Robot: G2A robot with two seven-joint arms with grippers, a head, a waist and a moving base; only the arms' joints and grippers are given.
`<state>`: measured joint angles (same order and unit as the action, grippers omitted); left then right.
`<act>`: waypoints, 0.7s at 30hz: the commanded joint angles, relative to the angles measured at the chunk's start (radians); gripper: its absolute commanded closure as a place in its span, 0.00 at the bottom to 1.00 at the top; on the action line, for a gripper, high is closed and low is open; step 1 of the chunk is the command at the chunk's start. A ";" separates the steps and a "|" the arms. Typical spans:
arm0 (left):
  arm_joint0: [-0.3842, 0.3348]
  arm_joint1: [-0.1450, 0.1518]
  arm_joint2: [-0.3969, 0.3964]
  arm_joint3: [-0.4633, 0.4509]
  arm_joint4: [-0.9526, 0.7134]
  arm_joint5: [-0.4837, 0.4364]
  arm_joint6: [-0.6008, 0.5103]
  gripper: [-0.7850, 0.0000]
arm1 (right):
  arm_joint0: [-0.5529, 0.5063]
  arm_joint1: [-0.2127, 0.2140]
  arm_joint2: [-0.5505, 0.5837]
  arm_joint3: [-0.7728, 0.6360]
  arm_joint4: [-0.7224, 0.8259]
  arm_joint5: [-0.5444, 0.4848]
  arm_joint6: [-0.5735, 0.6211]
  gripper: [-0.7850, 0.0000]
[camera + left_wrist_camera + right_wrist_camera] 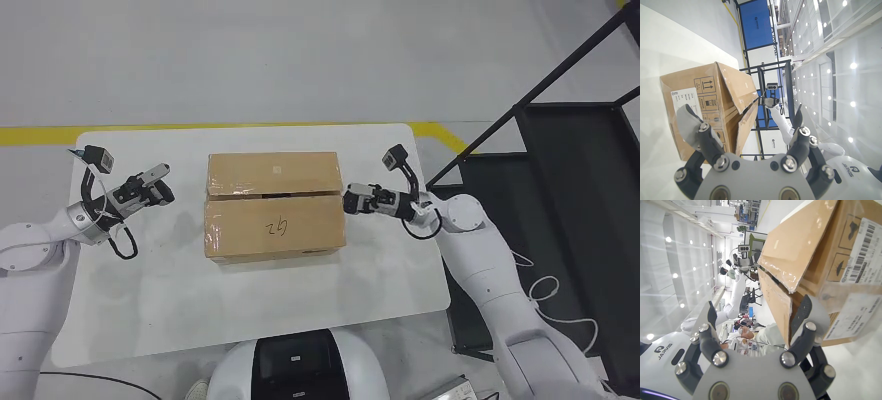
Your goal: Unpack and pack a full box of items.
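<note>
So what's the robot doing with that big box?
The robot has a cardboard box on its table, top flaps down but gaping a bit at the seam. Its right end effector, open, sits at one end of the box by that seam. Its left end effector, also open, hangs clear of the other end.

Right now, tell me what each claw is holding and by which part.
Nothing is held. The left claw is open, apart from the cardboard box; the right claw is open at the box's end.
</note>
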<state>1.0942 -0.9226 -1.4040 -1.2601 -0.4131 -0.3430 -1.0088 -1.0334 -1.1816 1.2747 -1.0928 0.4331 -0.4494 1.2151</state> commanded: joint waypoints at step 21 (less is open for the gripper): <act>0.000 0.000 0.000 0.000 0.000 0.000 0.000 0.00 | -0.129 0.011 -0.054 -0.231 0.256 0.121 0.277 0.00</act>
<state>1.0942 -0.9226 -1.4040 -1.2601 -0.4131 -0.3430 -1.0088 -1.1518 -1.1694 1.2325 -1.3106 0.6974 -0.3258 1.4943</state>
